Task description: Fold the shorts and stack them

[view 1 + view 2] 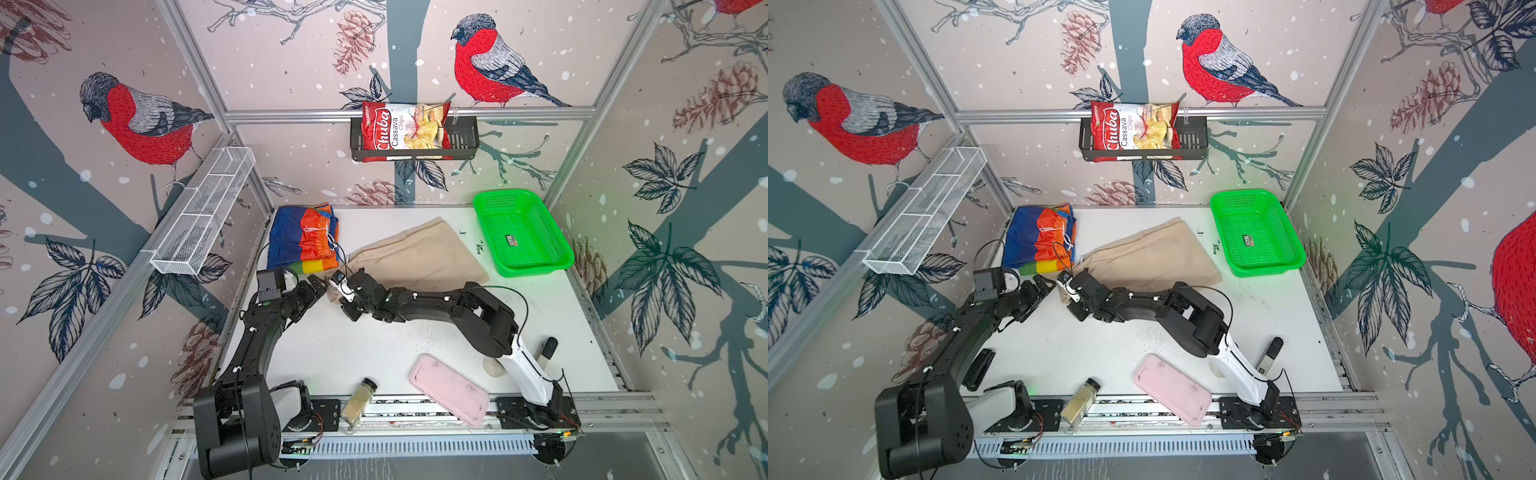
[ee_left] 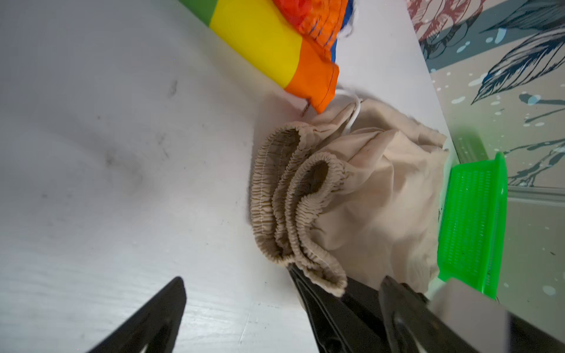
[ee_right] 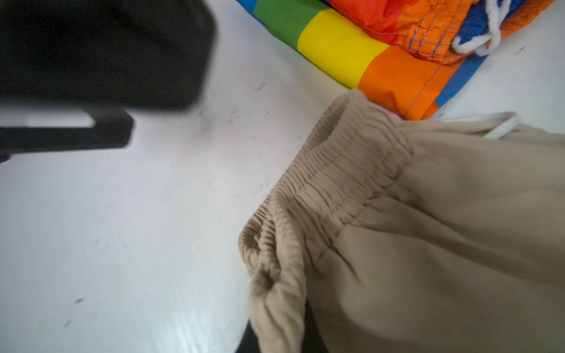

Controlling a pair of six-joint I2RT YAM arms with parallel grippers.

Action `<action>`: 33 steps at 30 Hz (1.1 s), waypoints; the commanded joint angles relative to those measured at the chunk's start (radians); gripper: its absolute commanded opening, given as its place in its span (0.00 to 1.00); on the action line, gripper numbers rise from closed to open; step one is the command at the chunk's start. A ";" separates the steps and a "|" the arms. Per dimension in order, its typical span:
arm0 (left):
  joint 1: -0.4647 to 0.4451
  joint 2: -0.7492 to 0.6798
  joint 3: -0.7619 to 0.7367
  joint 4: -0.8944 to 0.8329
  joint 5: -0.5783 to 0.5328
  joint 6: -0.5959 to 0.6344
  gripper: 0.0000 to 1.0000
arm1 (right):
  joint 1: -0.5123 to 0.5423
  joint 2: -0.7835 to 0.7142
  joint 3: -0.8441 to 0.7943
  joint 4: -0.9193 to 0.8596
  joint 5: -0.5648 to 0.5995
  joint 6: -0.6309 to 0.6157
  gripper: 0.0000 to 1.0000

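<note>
While my right pincer point(image 1: 337, 286) is clenching the beige shorts point(image 1: 415, 257) by their waistband point(image 3: 345, 171) on the worktop point(image 1: 365, 349), my left pincer point(image 1: 314, 286) is hanging released beside it, rainbow shorts point(image 1: 299, 237) lying folded behind.

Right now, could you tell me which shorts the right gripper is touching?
The beige shorts: the right gripper pinches their waistband; the rainbow shorts lie untouched beside them.

right hand point(image 3: 279, 336) tips: hidden under beige shorts point(image 3: 428, 229) | rainbow shorts point(image 3: 351, 55): cut by edge | basket label point(image 1: 510, 240): unreadable
</note>
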 commanded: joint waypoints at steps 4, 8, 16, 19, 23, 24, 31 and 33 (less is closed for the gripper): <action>-0.024 0.019 -0.054 0.193 0.132 -0.102 0.97 | -0.003 -0.098 -0.126 0.117 -0.086 0.116 0.01; -0.095 0.044 -0.059 0.253 0.097 -0.150 0.97 | -0.003 -0.109 -0.159 0.141 -0.094 0.143 0.01; -0.162 0.106 -0.134 0.359 0.092 -0.242 0.97 | -0.004 -0.124 -0.178 0.165 -0.089 0.166 0.01; -0.169 0.117 -0.135 0.354 0.080 -0.243 0.97 | -0.007 -0.127 -0.174 0.168 -0.087 0.169 0.01; -0.185 0.148 -0.122 0.354 0.063 -0.244 0.97 | -0.010 -0.139 -0.182 0.182 -0.101 0.170 0.01; -0.185 0.157 -0.122 0.367 0.063 -0.249 0.97 | -0.008 -0.144 -0.186 0.186 -0.106 0.169 0.01; -0.189 0.236 -0.097 0.500 0.061 -0.297 0.82 | 0.012 -0.147 -0.210 0.173 -0.122 0.175 0.01; -0.192 0.241 -0.081 0.512 0.064 -0.301 0.72 | 0.020 -0.138 -0.212 0.173 -0.128 0.185 0.02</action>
